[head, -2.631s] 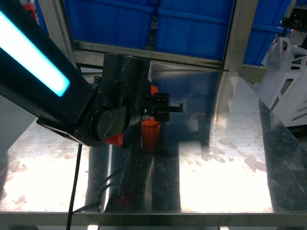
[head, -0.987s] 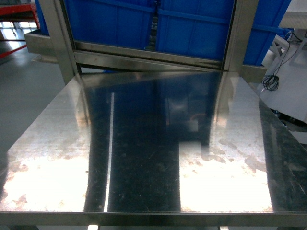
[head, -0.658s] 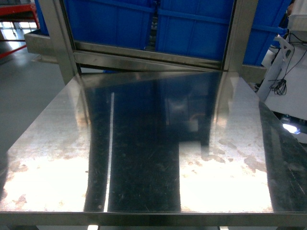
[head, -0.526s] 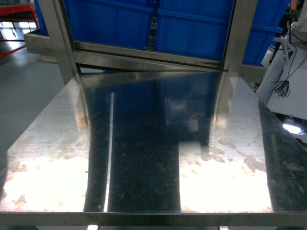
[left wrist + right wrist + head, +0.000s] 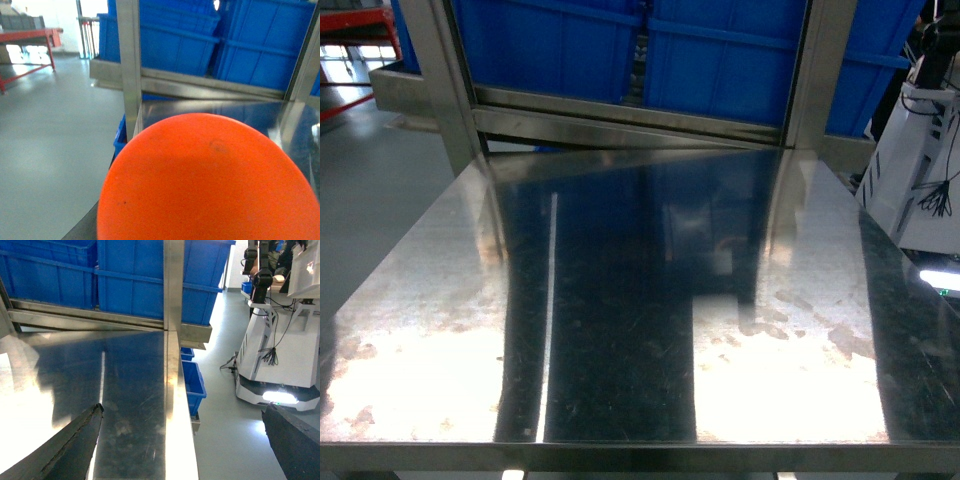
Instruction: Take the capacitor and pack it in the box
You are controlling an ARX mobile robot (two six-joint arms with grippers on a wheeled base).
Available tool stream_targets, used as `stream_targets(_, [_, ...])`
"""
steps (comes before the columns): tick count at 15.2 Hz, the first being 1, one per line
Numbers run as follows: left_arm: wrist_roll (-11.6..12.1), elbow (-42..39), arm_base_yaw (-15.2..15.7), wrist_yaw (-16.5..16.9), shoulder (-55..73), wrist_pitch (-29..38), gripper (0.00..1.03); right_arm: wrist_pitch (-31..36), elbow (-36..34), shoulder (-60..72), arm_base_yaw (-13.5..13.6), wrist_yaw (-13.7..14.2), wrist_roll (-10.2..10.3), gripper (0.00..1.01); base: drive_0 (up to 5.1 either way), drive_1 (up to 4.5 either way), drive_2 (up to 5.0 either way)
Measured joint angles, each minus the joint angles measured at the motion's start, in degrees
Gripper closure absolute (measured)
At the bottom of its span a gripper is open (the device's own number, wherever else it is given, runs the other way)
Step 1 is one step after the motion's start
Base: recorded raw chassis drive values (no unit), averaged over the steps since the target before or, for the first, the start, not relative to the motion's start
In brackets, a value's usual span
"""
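Overhead, the head view shows only the steel tabletop point(image 5: 620, 330) with blue bins point(image 5: 720, 50) racked behind it; neither arm appears there. Left wrist view differs: a large orange rounded object point(image 5: 210, 180), out of focus, fills the lower frame right against the lens, likely the capacitor; the left claw is closed on the object, holding it. Right wrist view shows the right claw point(image 5: 182, 437) spread wide, dark fingers point(image 5: 70, 445) at both lower corners, nothing between them, over the tabletop's right edge; a white wheeled robot point(image 5: 280, 360) stands beside.
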Motion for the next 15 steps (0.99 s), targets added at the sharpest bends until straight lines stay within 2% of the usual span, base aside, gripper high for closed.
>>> stream_targets(15, [0.0, 0.0, 0.0, 0.0, 0.1, -0.5, 0.59, 0.0, 0.0, 0.0, 0.0, 0.0, 0.0, 0.03, 0.0, 0.00, 0.0])
